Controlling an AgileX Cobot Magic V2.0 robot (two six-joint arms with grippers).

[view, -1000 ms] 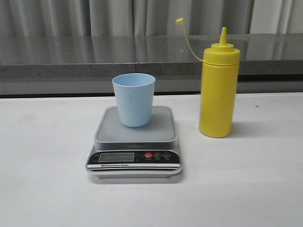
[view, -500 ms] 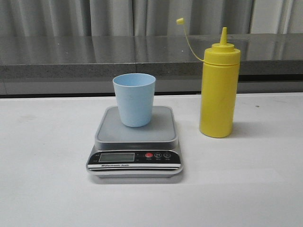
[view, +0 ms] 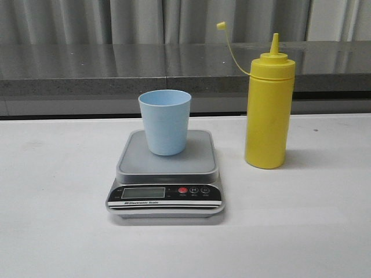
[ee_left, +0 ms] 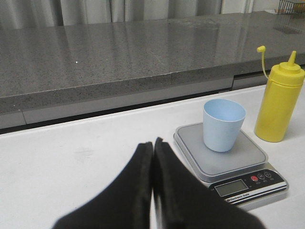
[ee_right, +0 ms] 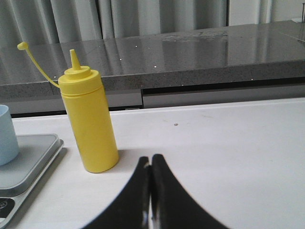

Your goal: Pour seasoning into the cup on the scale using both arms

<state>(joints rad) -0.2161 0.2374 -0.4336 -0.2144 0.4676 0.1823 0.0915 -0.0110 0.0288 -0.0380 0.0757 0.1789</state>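
nearest us in the front view sat the scale (view: 165, 185), its black panel and display facing the camera, the long side of its grey platform running away toward the back. the cup (view: 165, 121) stood upright on that platform, mouth up, toward the rear half. we could see no seasoning inside it from the left wrist view, so we judged the pour had not begun.

just beside the scale, on its right and apart from it, the bottle (view: 268, 110) stood upright on the white table (view: 58, 231), long axis vertical, nozzle pointing straight up. its small cap (view: 221, 25) hung off the nozzle on a thin tether, held up and out to the left, so the nozzle looked already uncapped.

neither arm showed in the front view. in the wrist views our left gripper (ee_left: 153, 143) had its jaws pressed together on nothing, short of the scale, and our right gripper (ee_right: 150, 160) was likewise clenched empty, near the bottle but not touching it.

so we reckoned nearly everything was left: opening the right jaws, taking the bottle, steadying the cup, tipping the nozzle over its rim.

behind it all ran a grey counter (view: 87, 69) and curtains (view: 145, 20).
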